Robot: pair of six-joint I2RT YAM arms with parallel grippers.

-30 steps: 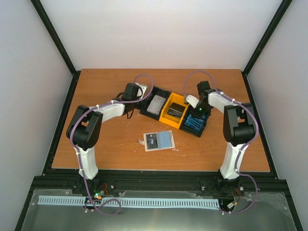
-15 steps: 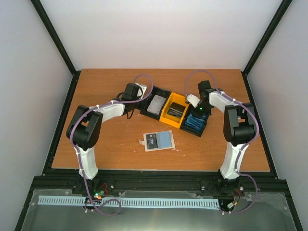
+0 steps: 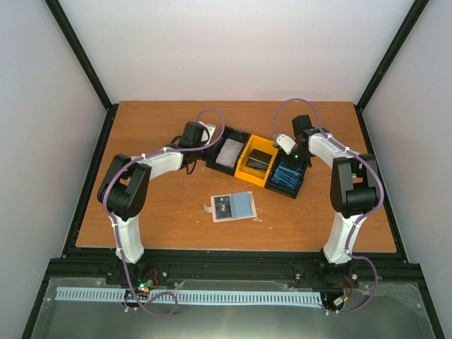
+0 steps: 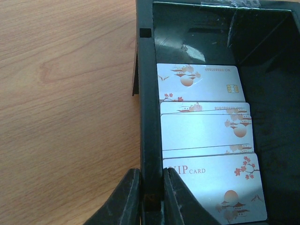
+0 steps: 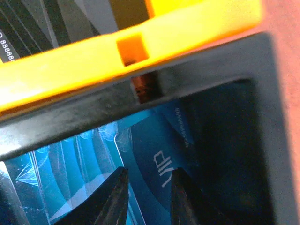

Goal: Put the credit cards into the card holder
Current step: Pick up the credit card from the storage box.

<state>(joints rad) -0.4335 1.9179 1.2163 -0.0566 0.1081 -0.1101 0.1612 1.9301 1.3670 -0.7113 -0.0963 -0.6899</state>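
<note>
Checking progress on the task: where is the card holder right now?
In the top view, the card holder lies flat near the middle of the table, just on the arm-base side of the three-compartment tray, between the two arms.

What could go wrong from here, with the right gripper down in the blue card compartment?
1. The right gripper sits among overlapping blue cards, so it might pinch several at once or slip off one.
2. The left gripper clamps the tray by its wall. If that grip slips, the tray could shift as a card is pulled out.
3. The card holder lies apart from the tray, so a loosely pinched card could drop on the way.
</note>
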